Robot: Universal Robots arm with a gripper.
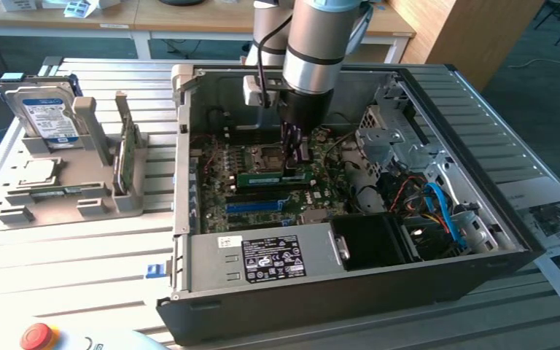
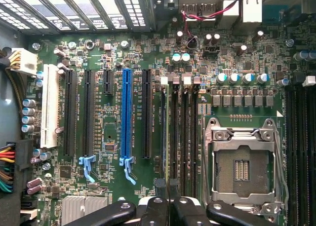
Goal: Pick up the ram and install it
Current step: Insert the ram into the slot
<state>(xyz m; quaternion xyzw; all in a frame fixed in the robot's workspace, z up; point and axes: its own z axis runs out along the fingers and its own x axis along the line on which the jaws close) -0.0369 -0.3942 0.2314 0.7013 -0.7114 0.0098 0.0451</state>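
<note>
Exterior view up: the gripper [image 1: 296,154] is down inside the case [image 1: 358,295], just beside the CPU socket [image 1: 265,154]. The fingers are pinched almost fully together. They appear to have hold of the ram [image 1: 268,177], a slim green stick lying lengthwise right under the tips, on the near side of that socket.

Why held that way? My read is that a narrow pinch on the top edge keeps the stick upright and lined up with its slot.

Over to the wrist view. The black fingertips [image 2: 155,206] sit close together above the dark memory slots [image 2: 185,137], which run alongside the socket. A thin dark edge runs out from between them along the slots, and I take it for the stick seen edge-on. Whether it is seated I cannot tell.

Now the writing. A blue expansion slot [image 2: 127,112] stands out farther from the socket, with white print along it that is too fine to read. The black label [image 1: 272,259] on the power supply carries white text and marks, also unreadable. Well apart from the socket, outside the case, a hard drive [image 1: 52,109] stands upright in a grey stand [image 1: 66,197], and the print on its blue label cannot be made out.
</note>
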